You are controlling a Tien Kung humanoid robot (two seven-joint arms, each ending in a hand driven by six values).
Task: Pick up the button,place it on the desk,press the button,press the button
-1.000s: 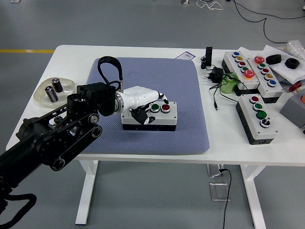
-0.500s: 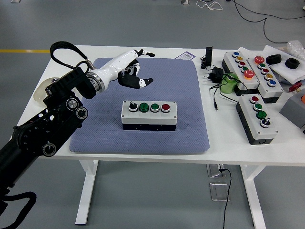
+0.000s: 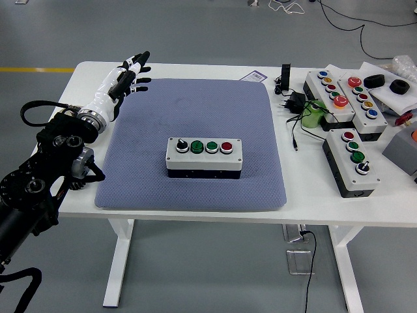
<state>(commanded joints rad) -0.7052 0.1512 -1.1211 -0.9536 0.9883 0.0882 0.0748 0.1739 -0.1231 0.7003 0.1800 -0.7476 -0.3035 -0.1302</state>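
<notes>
White desk (image 3: 195,202) on white legs. Grey floor (image 3: 195,29) all round; yellow line (image 3: 36,70) off the far left corner, black and white cables (image 3: 365,26) beyond the far right corner.

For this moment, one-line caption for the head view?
Left hand open above the table's far left; button box sits untouched on the blue mat.

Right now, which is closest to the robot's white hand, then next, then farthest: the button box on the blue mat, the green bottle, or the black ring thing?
From the left hand, in the head view:
1. Button box, mid-mat, to the hand's right and nearer the camera.
2. Green bottle, past the mat's right edge.
3. Black ring, far right corner.
</notes>
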